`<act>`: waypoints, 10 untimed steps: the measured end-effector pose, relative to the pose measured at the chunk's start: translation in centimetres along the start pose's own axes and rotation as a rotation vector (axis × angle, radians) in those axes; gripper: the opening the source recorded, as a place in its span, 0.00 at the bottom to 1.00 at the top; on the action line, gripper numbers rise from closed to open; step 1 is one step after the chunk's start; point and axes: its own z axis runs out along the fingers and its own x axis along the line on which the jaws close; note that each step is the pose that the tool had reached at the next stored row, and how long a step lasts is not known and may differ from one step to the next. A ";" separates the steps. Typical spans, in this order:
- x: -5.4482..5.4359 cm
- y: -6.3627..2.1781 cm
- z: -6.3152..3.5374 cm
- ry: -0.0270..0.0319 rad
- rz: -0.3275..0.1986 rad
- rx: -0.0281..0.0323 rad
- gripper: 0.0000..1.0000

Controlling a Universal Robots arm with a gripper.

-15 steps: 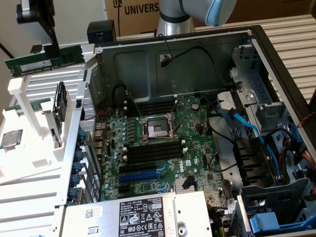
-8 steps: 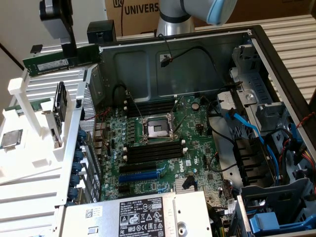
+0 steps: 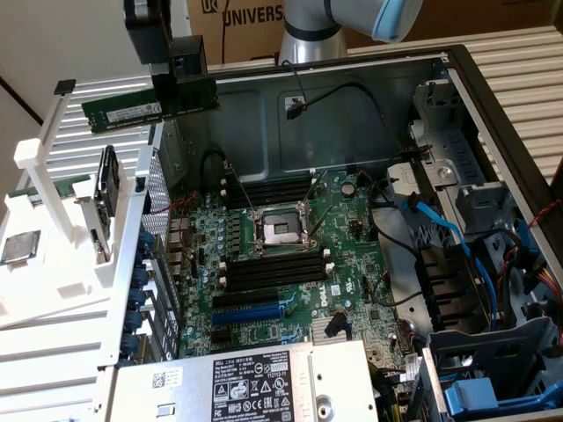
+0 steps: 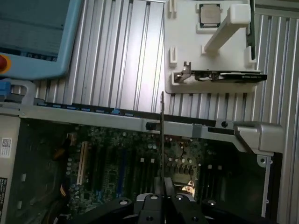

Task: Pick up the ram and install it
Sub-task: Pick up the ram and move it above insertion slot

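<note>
Ram (image 3: 132, 110) — in pincer (image 3: 183, 97), over chassis rim (image 4: 93, 113)

Two rams (image 3: 127, 112), one gripper (image 3: 183, 95), one motherboard (image 3: 352, 215) and one blue expansion slot (image 3: 248, 309) are present. One white rack (image 3: 62, 294) carries one processor chip (image 3: 19, 248) and one expansion card (image 3: 107, 198).

It was a robotics lab: opened computer case (image 3: 264, 141) on a ribbed bench (image 3: 519, 61), Universal Robots carton (image 3: 246, 18) behind it.

Matt PCB ram (image 3: 123, 112), ribbed metal table (image 3: 519, 66) & plastic rack (image 3: 40, 207).
</note>
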 end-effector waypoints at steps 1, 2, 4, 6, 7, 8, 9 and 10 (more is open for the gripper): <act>0.0 -0.42 -0.02 0.0018 0.000 -0.0002 0.12; 0.1 -1.34 -0.04 0.0055 0.000 -0.0006 0.12; 0.2 -2.70 -0.07 0.0102 0.001 -0.0010 0.12; 0.3 -4.08 -0.04 0.0122 0.001 -0.0011 0.12; 0.4 -5.02 0.03 0.0123 0.001 -0.0013 0.12; 0.5 -5.83 0.17 0.0123 0.001 -0.0010 0.12; 0.5 -6.39 0.38 0.0124 0.001 0.0000 0.12; 0.6 -6.63 0.49 0.0124 0.002 0.0007 0.12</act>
